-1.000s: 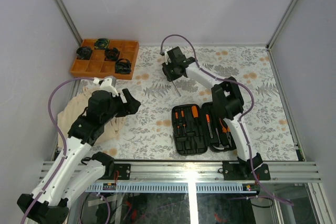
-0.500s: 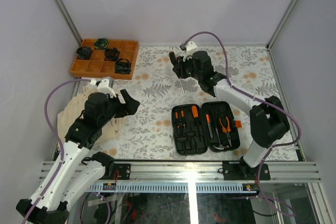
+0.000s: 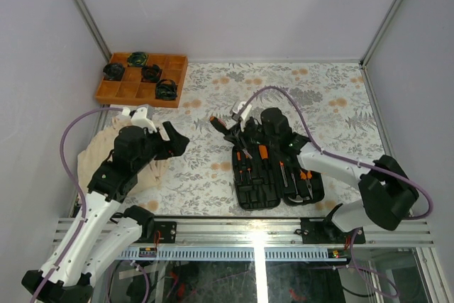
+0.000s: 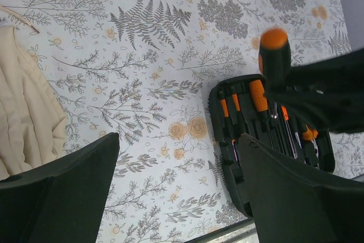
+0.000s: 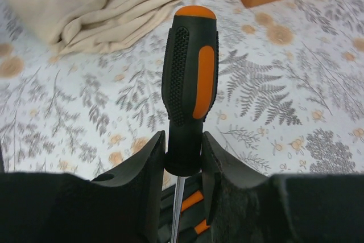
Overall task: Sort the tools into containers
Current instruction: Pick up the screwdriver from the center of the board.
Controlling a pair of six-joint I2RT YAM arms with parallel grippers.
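Note:
The black tool case [image 3: 266,193] lies open near the front of the table, with screwdrivers [image 3: 245,167] in its left half and pliers [image 3: 306,179] in its right half. My right gripper [image 3: 234,133] hovers over the case's far left corner, shut on the neck of an orange-and-black screwdriver [image 3: 216,122]. In the right wrist view the handle [image 5: 190,78] sticks out past the gripper [image 5: 182,157] and the steel shaft runs back over the case [image 5: 219,206]. My left gripper [image 3: 169,138] is open and empty, left of the case [image 4: 227,157], above bare cloth-patterned table.
An orange gridded tray [image 3: 122,91] with round black-green coiled items [image 3: 150,72] stands at the back left. A beige cloth [image 3: 96,157] is crumpled under the left arm and also shows as a beige cloth [image 4: 23,112] in the left wrist view. Metal frame rails run along the front edge.
The right arm has carried the screwdriver from the far middle of the table toward me, to just over the case's far left corner. The left arm has barely moved.

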